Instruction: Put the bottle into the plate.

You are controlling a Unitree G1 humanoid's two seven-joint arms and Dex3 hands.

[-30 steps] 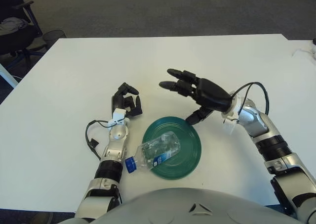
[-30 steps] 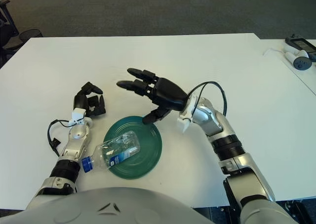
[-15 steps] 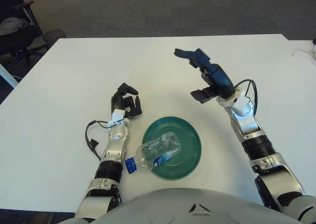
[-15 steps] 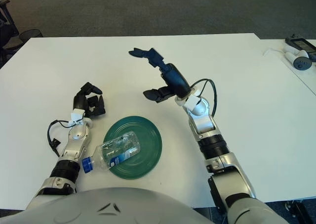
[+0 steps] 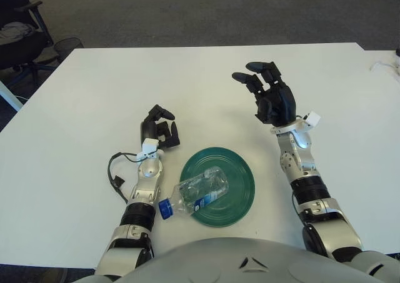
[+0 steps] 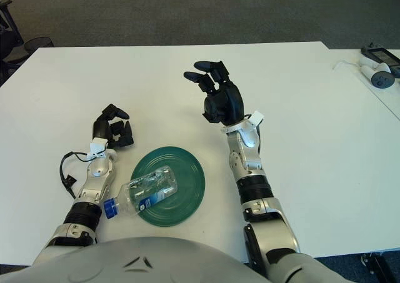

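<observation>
The clear plastic bottle (image 5: 199, 193) is laid across the round green plate (image 5: 234, 170); the right hand (image 5: 271, 95) is raised, spread, empty; the left hand (image 5: 159, 130) is curled, empty.

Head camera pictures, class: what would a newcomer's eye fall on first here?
The right hand, black, raised above the white table with fingers spread, holding nothing. Next, the clear plastic bottle lying on its side on the round green plate, its blue cap overhanging the plate's left rim. The left hand shows curled, left of the plate.
</observation>
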